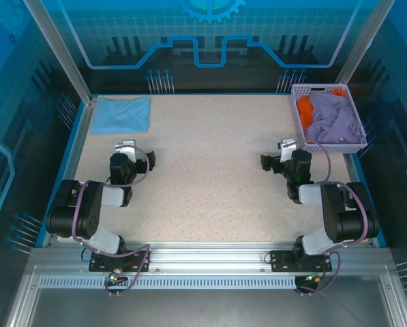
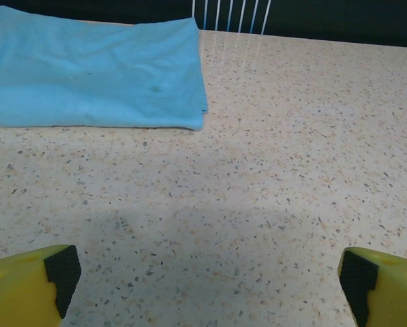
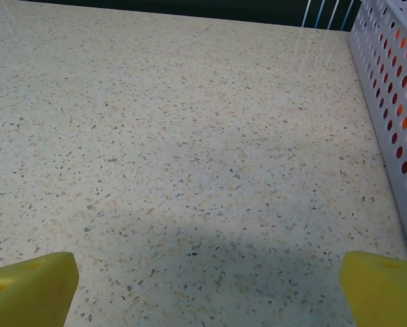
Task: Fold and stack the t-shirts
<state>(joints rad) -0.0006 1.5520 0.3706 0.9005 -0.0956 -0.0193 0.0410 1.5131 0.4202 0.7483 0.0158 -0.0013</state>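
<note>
A folded light blue t-shirt (image 1: 122,114) (image 2: 94,71) lies flat in the table's far left corner. A crumpled lavender t-shirt (image 1: 333,119) and an orange t-shirt (image 1: 303,107) sit in the pale lattice basket (image 1: 359,119) at the far right. My left gripper (image 1: 131,151) (image 2: 210,279) hovers over bare table a little short of the blue shirt, open and empty. My right gripper (image 1: 281,153) (image 3: 206,286) stands open over bare table, just left of the basket wall (image 3: 394,88), nothing between its yellow fingers (image 3: 33,286).
The speckled tabletop (image 1: 203,170) stretches between the two arms. Glass enclosure walls and metal posts (image 1: 60,51) ring the table. Orange cloth shows through the basket's holes in the right wrist view.
</note>
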